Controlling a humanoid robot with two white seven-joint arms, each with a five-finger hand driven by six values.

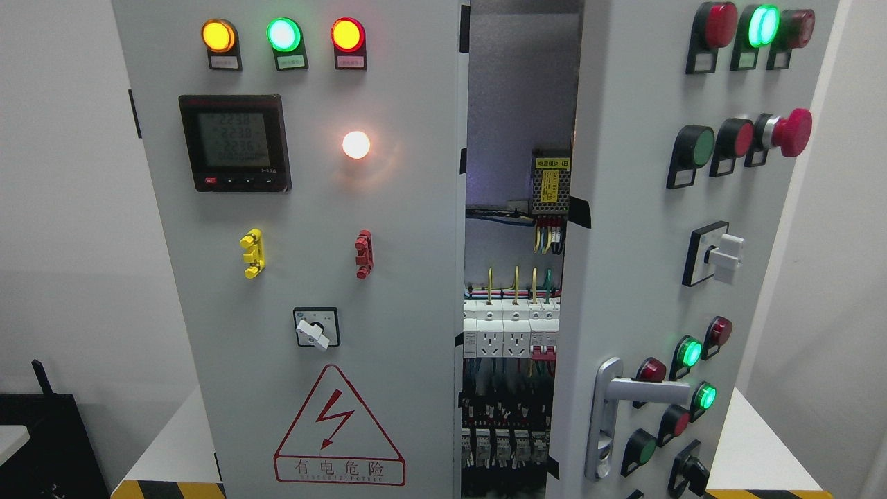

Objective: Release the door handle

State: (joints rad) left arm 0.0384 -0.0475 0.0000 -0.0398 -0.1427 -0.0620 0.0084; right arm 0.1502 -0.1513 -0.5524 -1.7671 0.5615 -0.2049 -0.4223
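Observation:
A grey electrical cabinet fills the head view. Its right door (pixel 637 229) stands partly open, swung toward me, and shows breakers and wiring (pixel 509 333) in the gap. A silver lever handle (pixel 627 395) sits low on that door, level, with nothing touching it. The left door (pixel 305 208) is shut. Neither of my hands nor any arm shows in the view.
The left door carries four lit lamps (pixel 284 34), a meter display (pixel 234 142), a rotary switch (pixel 316 328) and a red danger triangle (pixel 338 430). The right door carries several buttons and lamps (pixel 734 138). A white table (pixel 173 443) with a striped edge holds the cabinet.

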